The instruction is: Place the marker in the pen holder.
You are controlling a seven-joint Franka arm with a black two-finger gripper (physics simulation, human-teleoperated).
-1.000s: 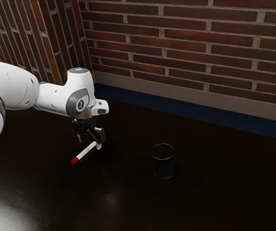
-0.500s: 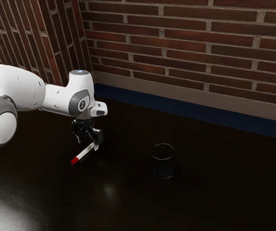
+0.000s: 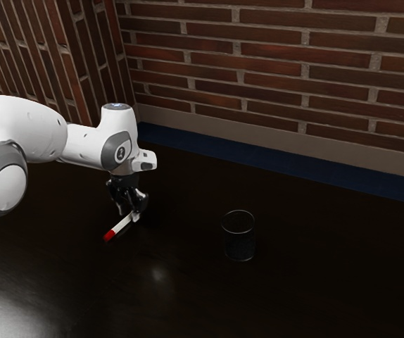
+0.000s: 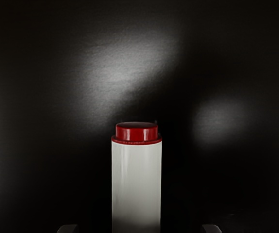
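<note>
The round, see-through dark pen holder (image 3: 239, 239) stands upright on the dark, glossy surface (image 3: 314, 282), with a thin pale rim around its open mouth. Beyond the holder, the surface's far edge runs at a slant along a dark blue strip (image 3: 258, 159), with a beige skirting (image 3: 258, 138) and a red-brown brick wall (image 3: 272, 63) behind it. A stretch of dark surface separates the holder from that edge, and more of it reaches from the holder toward the exterior view's right and toward the camera.

The white, slim cylindrical marker with a red end (image 3: 121, 227) lies on the surface, well apart from the holder, off to its exterior view's left. Its red end points away from the holder, and open surface lies between the two. The white arm with grey joint covers (image 3: 29, 130) comes in from the exterior view's left, on the marker's side of the holder.

The black two-finger tool (image 3: 129, 216) is low over the marker's white part, also to the exterior view's left of the holder. It is open: in the wrist view its fingertips (image 4: 212, 228) stand apart on opposite sides of the white barrel, wider than the marker is thick. A dark gap shows along each flank, so the tool is around the marker without gripping it
</note>
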